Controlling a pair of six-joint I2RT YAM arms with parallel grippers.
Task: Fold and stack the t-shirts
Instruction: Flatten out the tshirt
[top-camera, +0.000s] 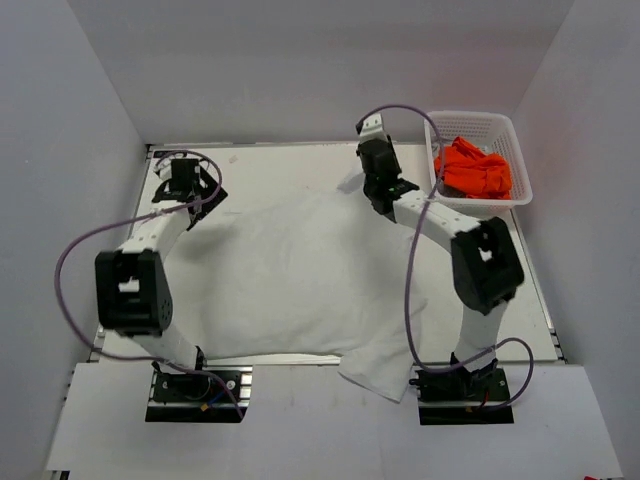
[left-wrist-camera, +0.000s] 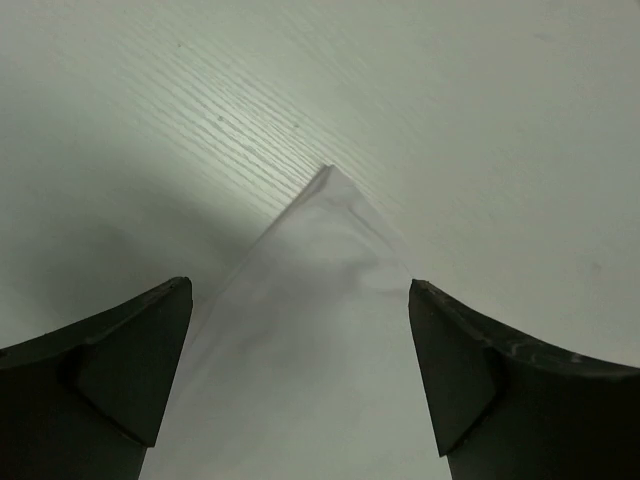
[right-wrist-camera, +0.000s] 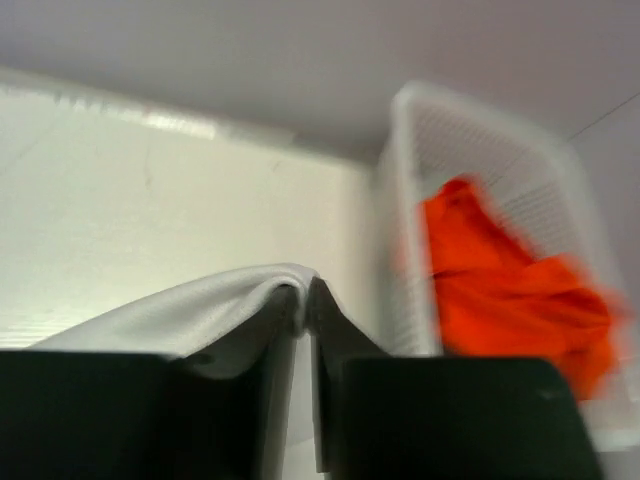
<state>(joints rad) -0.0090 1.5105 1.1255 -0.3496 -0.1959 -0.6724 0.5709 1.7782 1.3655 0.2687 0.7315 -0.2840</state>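
So, top cam first. The bench (top-camera: 270, 170) is boxed in by walls (top-camera: 70, 120) on the left, right & far side; only the near side is open. The white t-shirt (top-camera: 300, 280) lies flat & spread over most of the middle, and one bit of it hangs over the near edge. Bare bench shows at the far side and in a thin strip on the right. The basket (top-camera: 478, 122) sits in the far right corner w/ the orange t-shirt (top-camera: 472, 170) bunched up inside. The left end effector (top-camera: 190, 195) is over the white shirt's far left corner, nr the left wall. The right end effector (top-camera: 385, 185) is at the shirt's far right part, just beside the basket, so there is not much room there.

Left wrist cam: the left end effector (left-wrist-camera: 300, 290) has let go, fingers (left-wrist-camera: 120, 370) wide apart. A pointy corner of the white t-shirt (left-wrist-camera: 320, 330) lies flat on the bench btw them, not pinched. Bare bench lies ahead.

Right wrist cam (blurry): the right end effector (right-wrist-camera: 307, 292) has its fingers almost together, just a thin slit. A fold of the white t-shirt (right-wrist-camera: 180, 310) is up at the tips & lies over the left finger. Can't tell if it is squeezed or loose. The basket (right-wrist-camera: 470, 130) w/ the orange t-shirt (right-wrist-camera: 500, 290) is close on the right; bare bench is on the left.
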